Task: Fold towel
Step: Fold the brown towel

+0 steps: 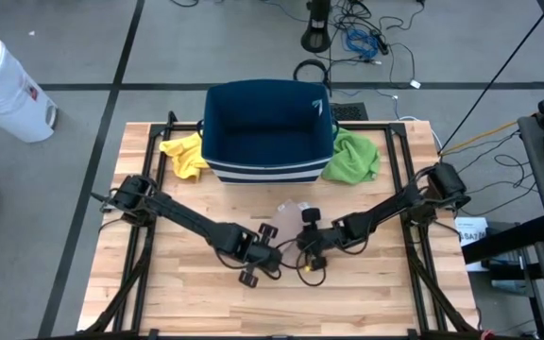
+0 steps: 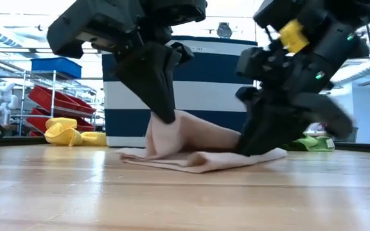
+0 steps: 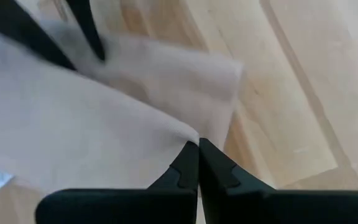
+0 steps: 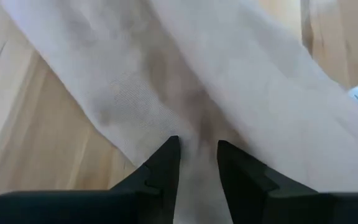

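We keep the left pincer [image 2: 166,115] pinching the towel [image 2: 198,151] and the right pincer [image 4: 197,155] pinching it too, the left one higher.

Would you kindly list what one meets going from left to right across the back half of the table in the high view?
Yellow cloth → navy striped bin → green cloth.

I see the beige towel [image 2: 198,151] at centre frame in the low view, partly folded on the wooden tabletop, its left part lifted into a peaked fold, lower layers flat.
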Motion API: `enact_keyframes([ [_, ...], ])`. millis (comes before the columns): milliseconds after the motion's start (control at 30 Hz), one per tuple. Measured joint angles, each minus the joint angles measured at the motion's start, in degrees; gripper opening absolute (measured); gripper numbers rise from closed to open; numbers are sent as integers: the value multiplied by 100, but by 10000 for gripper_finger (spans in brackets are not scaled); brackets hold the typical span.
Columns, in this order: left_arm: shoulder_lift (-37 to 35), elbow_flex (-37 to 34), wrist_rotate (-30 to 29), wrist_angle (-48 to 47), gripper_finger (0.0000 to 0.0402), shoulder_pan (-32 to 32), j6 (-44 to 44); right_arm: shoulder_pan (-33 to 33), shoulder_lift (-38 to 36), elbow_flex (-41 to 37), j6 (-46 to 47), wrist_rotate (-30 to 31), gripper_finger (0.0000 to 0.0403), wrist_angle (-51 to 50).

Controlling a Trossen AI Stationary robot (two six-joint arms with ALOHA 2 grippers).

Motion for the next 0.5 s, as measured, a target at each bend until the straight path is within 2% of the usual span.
enact_keyframes([
  [100,51,0,3,35,0,31,16,111,-520,-15,-65,4,100,-671],
  [267,163,-2,24,27,0,33,44,275,-1337,-9,-190,338,101,-1835],
  [367,213,-2,24,93,0,33,52,280,-1552,7,-349,577,114,-1887],
  [500,216,-2,22,92,0,33,45,139,-1487,7,-564,1006,151,-1979],
])
